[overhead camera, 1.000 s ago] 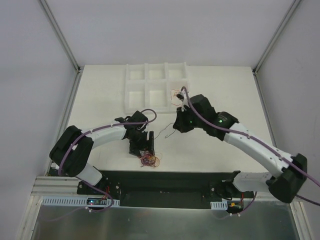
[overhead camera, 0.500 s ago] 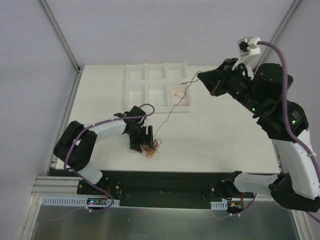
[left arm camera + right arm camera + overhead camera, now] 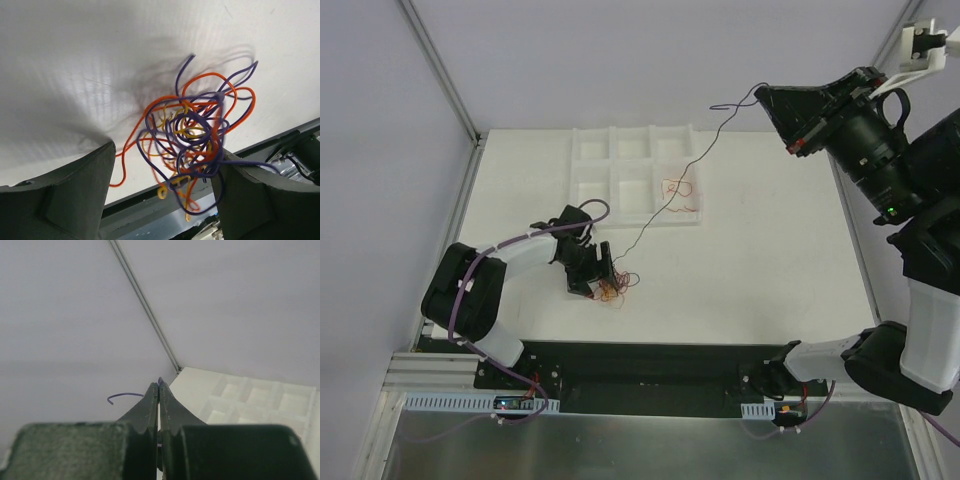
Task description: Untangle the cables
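Glossy, smooth plastic-coated cables (image 3: 200, 135) lie on a matt white table (image 3: 770, 280); the tray (image 3: 638, 160) looks foam-like.

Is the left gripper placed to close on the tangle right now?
Probably yes: the left gripper stands open, jaws either side of the tangle, with nothing else in the gap.

No readable text, labels, brands or numbers in any view. Checked: cables (image 3: 200, 125) plain coloured sheaths, no print; left gripper (image 3: 165, 152) and right gripper (image 3: 159, 386) fingers bare dark plastic; tray (image 3: 611, 160) blank white. Small boards (image 3: 510, 403) at bottom of top view may carry markings, too small to tell. Green light (image 3: 889, 212) on right arm (image 3: 930, 300): indicator only, no legend.
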Robot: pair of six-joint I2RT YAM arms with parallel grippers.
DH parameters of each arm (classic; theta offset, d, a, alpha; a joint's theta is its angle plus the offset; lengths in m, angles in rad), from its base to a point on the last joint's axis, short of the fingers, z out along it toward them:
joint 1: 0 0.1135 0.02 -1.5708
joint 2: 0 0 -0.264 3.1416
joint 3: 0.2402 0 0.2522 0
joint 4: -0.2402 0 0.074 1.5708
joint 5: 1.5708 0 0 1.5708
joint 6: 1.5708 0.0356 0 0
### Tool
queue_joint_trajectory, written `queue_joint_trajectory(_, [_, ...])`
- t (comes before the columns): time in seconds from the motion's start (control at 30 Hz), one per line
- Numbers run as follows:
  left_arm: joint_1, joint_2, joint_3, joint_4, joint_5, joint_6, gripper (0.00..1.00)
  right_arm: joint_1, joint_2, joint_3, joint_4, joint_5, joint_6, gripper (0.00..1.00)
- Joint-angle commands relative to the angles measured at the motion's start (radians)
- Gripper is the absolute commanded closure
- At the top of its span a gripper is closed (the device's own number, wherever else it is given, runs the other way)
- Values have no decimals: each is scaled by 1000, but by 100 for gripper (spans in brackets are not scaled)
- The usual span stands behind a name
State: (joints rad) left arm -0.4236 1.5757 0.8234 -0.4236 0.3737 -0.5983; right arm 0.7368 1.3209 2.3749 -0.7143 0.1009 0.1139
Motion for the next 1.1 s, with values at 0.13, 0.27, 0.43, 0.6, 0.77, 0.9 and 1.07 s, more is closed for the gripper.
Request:
queue_joint_trajectory(0.13, [138, 53, -59, -12, -58, 66, 24, 1, -29, 122, 148, 32, -3, 100])
queue_joint_trajectory(0.27, [193, 23, -55, -21, -61, 80, 25, 1, -49, 69, 138, 91, -34, 100])
queue_joint_trajectory(0.43, [293, 13, -43, -46, -65, 110, 24, 1, -77, 47, 128, 140, -80, 100])
queue_joint_trajectory(0.6, [404, 29, -20, -73, -78, 137, 23, 1, -83, 79, 137, 149, -100, 100])
queue_joint_trajectory(0.77, [460, -9, 36, -128, -111, 158, 23, 1, -103, -23, 122, 151, -68, 100])
queue_joint_trajectory(0.9, [463, -117, 72, -175, -147, 158, 22, 1, -149, -181, 104, 106, -22, 100])
queue_joint_trajectory(1.07, [462, -236, 112, -221, -119, 149, 21, 0, -176, -281, 56, 79, 6, 100])
